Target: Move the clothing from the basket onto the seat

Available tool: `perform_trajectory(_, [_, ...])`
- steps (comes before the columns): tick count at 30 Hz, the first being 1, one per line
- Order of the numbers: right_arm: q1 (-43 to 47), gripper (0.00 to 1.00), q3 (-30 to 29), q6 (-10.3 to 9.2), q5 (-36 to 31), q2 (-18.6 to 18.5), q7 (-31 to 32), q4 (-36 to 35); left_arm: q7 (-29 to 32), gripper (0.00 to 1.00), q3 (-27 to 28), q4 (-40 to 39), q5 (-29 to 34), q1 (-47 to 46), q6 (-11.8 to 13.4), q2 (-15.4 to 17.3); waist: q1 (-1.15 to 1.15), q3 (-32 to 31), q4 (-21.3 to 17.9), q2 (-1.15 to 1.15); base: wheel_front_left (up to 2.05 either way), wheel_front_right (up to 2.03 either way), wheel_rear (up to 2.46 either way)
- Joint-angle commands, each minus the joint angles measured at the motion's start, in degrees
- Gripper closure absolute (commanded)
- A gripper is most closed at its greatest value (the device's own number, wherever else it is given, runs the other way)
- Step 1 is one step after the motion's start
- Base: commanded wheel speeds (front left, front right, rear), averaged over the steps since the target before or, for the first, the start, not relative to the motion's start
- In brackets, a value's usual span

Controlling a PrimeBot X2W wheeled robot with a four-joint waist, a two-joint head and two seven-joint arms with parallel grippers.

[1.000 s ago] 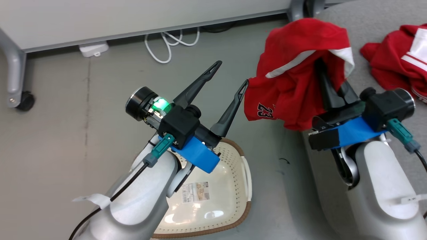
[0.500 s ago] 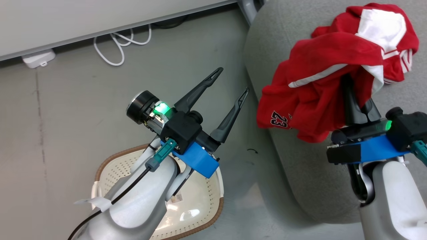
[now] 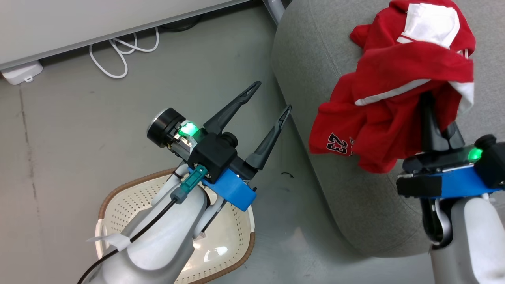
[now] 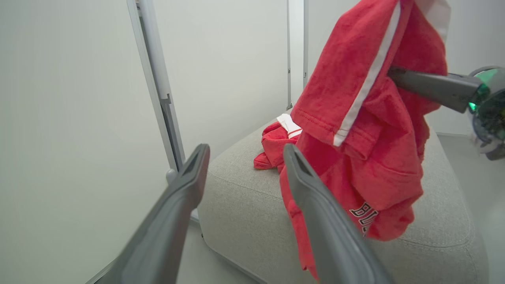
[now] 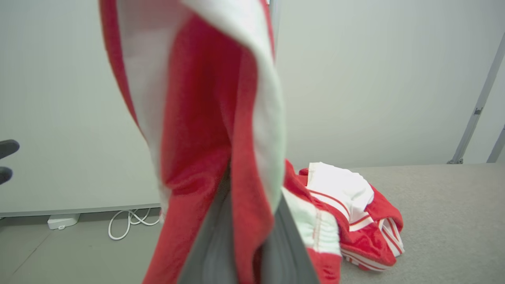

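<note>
The right end effector (image 3: pixel 428 106) is clamped shut on the red jersey (image 3: pixel 378 118). Its two dark fingers run up into the bunched cloth, so their tips are hidden. From the right wrist the fingers stand pressed together with red and white fabric (image 5: pixel 205 157) draped over them. The jersey hangs off the fingers in loose folds, with a white stripe across it and the black-and-white number 23 on its lowest flap. It is lifted above the grey seat (image 3: pixel 315 59), inside the seat's rounded edge on the side facing the basket. From the left wrist the jersey (image 4: pixel 367 157) dangles from the other arm's fingers, and whether its lowest folds touch the cushion I cannot tell.

The second red garment (image 3: pixel 426 23), with a white panel and striped trim, lies crumpled on the seat beyond the held jersey, towards the far edge by the wall. It also shows past the hanging cloth from the right wrist (image 5: pixel 355 221) and from the left wrist (image 4: pixel 276 146), resting on the cushion (image 4: pixel 244 197).

The left end effector (image 3: pixel 273 95) is spread wide with nothing between its fingers. It is raised over the grey floor (image 3: pixel 79 138), beside the seat's rounded edge and apart from it.

The cream basket (image 3: pixel 130 197) with its brown rim stands on the floor under the left forearm, well apart from the seat. A looped white cable (image 3: pixel 118 55) lies on the floor along the foot of the pale wall.
</note>
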Motion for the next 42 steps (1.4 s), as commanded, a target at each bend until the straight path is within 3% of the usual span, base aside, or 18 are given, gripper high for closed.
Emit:
perform_trajectory(1, [-1.8, 1.00, -0.1, 0.03, 0.4, 0.2, -0.2, -1.2, -0.1, 0.00, 0.4, 0.0, -0.2, -0.4, 0.4, 0.5, 0.00, 0.4, 0.2, 0.00, 0.00, 0.00, 0.00])
perform_trajectory(7, [-9.6, 1.00, 0.1, 0.03, -0.3, 0.2, -0.2, -3.6, 0.1, 0.00, 1.0, -1.1, -0.1, -1.1, 1.2, 1.7, 0.00, 3.1, -0.1, 0.00, 0.00, 0.00, 0.00])
perform_trajectory(14, [-23.4, 1.00, -2.8, 0.03, -0.8, -3.0, -0.2, -3.7, 1.1, 0.00, 1.2, -3.1, 0.5, -2.7, 1.5, 3.2, 0.00, 8.8, 0.3, 0.00, 0.00, 0.00, 0.00])
perform_trajectory(25, [-39.7, 1.00, -12.6, 0.02, -0.7, -13.4, -0.2, 1.4, 2.2, 0.00, 1.3, -5.6, 1.4, -5.3, 1.6, 5.0, 0.00, 16.5, 1.8, 0.00, 0.00, 0.00, 0.00])
perform_trajectory(33, [-44.8, 1.00, -18.8, 0.02, 1.7, -21.8, -0.2, 12.4, 2.5, 0.00, 1.3, -6.5, 1.7, -6.4, 1.9, 6.3, 0.00, 19.4, 1.8, 0.00, 0.00, 0.00, 0.00])
perform_trajectory(42, [-42.0, 1.00, -19.9, 0.03, 1.6, -21.0, -0.2, 28.7, 2.8, 0.00, 0.9, -6.9, 1.5, -7.0, 2.0, 6.8, 0.00, 21.1, 2.0, 0.00, 0.00, 0.00, 0.00])
